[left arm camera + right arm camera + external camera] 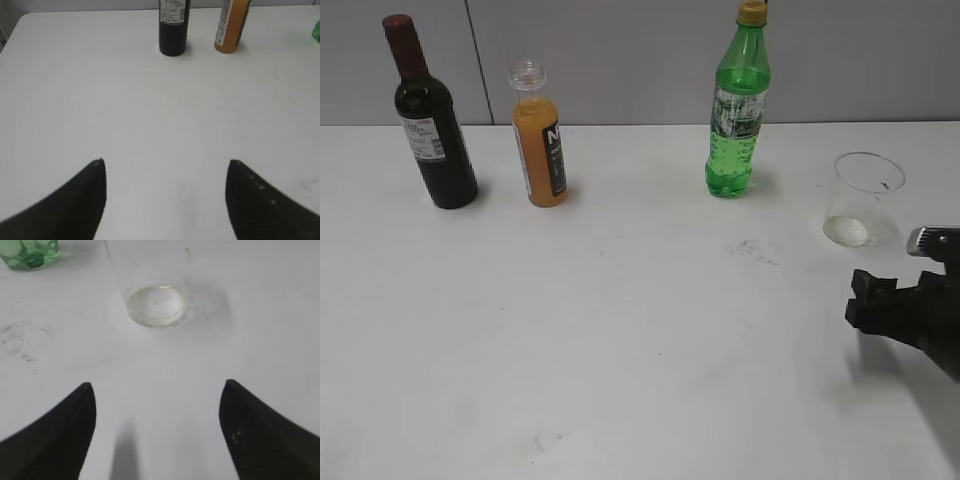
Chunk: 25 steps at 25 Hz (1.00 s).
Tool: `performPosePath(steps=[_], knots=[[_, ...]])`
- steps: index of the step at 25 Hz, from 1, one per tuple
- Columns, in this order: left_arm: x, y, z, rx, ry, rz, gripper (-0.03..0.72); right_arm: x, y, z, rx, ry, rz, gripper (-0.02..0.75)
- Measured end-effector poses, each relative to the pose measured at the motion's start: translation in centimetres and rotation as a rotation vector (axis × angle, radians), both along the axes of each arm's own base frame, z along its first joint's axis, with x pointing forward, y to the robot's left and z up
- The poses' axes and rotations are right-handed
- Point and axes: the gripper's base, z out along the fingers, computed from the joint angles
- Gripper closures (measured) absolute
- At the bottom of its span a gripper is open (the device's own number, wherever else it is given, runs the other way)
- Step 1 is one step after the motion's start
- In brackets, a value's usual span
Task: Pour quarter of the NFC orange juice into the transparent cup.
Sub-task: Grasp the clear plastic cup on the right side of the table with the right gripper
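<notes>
Both grippers stand with fingers apart: the right gripper (157, 410) faces the transparent cup (865, 198) (empty, upright), the left gripper (165, 180) faces the dark wine bottle.

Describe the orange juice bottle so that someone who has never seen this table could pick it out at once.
Three bottles stand in a row along the far edge of the white table. The NFC orange juice is the middle one, beside the dark wine bottle at the left end. It is the shortest of the three, uncapped, with a clear neck, opaque orange liquid and a black label, unlike the taller green soda bottle.
</notes>
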Motion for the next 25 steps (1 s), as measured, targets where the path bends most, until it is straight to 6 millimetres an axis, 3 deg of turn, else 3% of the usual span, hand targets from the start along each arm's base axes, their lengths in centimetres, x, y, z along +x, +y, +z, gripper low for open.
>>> performPosePath(steps=[4,13,18,25], knots=[[0.0,0.0,0.0,0.0,0.0,0.0,0.121,2.0,0.6,-0.3,0.011,-0.036,0.002,0.147],[0.0,0.0,0.0,0.0,0.0,0.0,0.121,5.9,1.6,1.3,0.053,-0.171,-0.023,0.147],[0.0,0.0,0.0,0.0,0.0,0.0,0.121,6.4,1.7,1.4,0.057,-0.189,-0.023,0.147],[0.0,0.0,0.0,0.0,0.0,0.0,0.121,6.1,1.6,-1.4,0.027,-0.095,-0.018,0.103]])
